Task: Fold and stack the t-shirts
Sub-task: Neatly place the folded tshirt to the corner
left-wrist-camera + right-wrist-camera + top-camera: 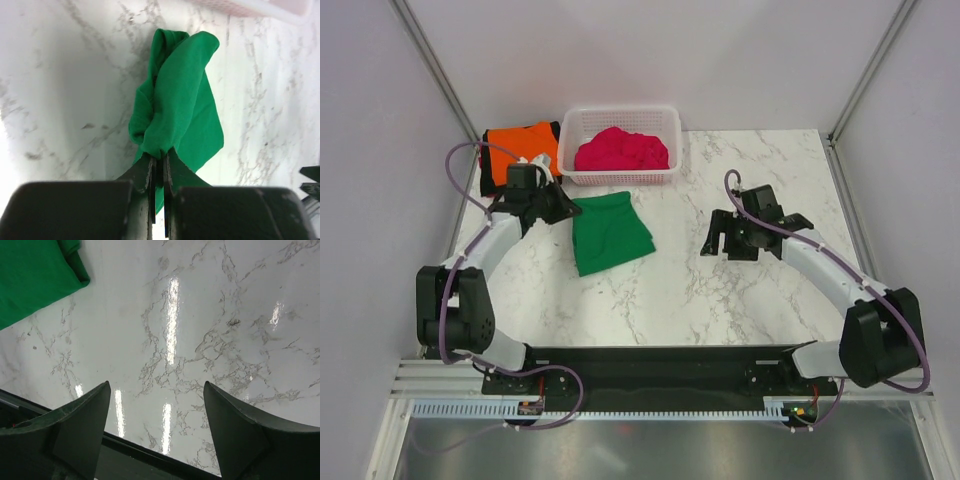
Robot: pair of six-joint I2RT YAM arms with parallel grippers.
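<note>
Three t-shirts are counted with certainty: a green t-shirt [612,233] is spread, partly folded, on the marble table [720,300], left of its middle; a magenta t-shirt [622,150] is heaped inside the single white lattice basket [620,178] at the far edge; an orange t-shirt [518,142] is laid folded just beside the basket, on its left. A dark edge is seen along the orange cloth, but whether it belongs to a fourth shirt cannot be told.

Two arms are seen. The left arm is stretched forward and bent inward, with its wrist between the orange cloth and the green; the left gripper [570,208] is clamped on the far left corner of the green t-shirt. In the left wrist view its thin fingers [144,175] are pressed together with a bunch of green cloth pinched between them, and the cloth is drawn into a ridge beyond the tips.

The right arm is bent at the elbow toward the table's middle; the right gripper [715,240] is held over bare marble, well apart from the green t-shirt, with its jaws spread wide and nothing between them.
</note>
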